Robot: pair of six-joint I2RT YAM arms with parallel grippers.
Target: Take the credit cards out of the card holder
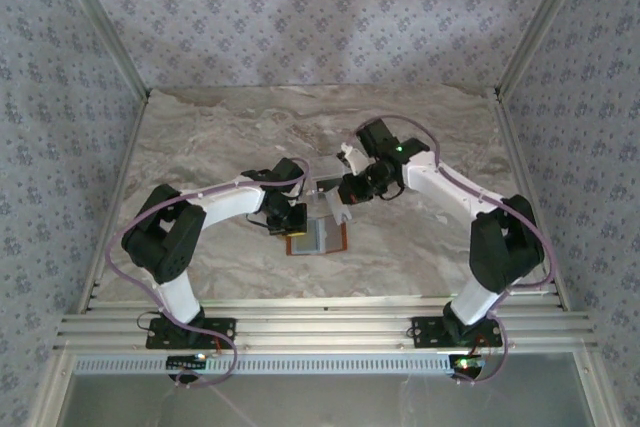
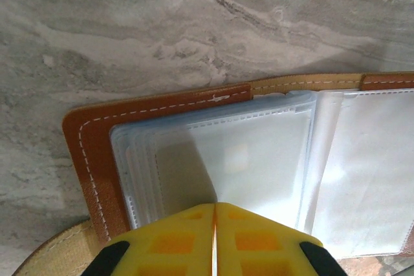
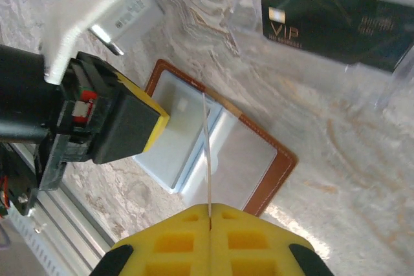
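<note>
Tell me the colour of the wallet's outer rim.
The rim is orange-brown leather, white-stitched; left wrist view.

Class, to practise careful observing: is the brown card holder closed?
No, the card holder lies open, its clear sleeves spread out in plain view.

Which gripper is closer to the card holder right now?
Left. The left gripper rests slightly open on the plastic sleeves of the card holder, apparently touching. The right gripper is raised above the holder, shut on a thin credit card seen edge-on.
</note>
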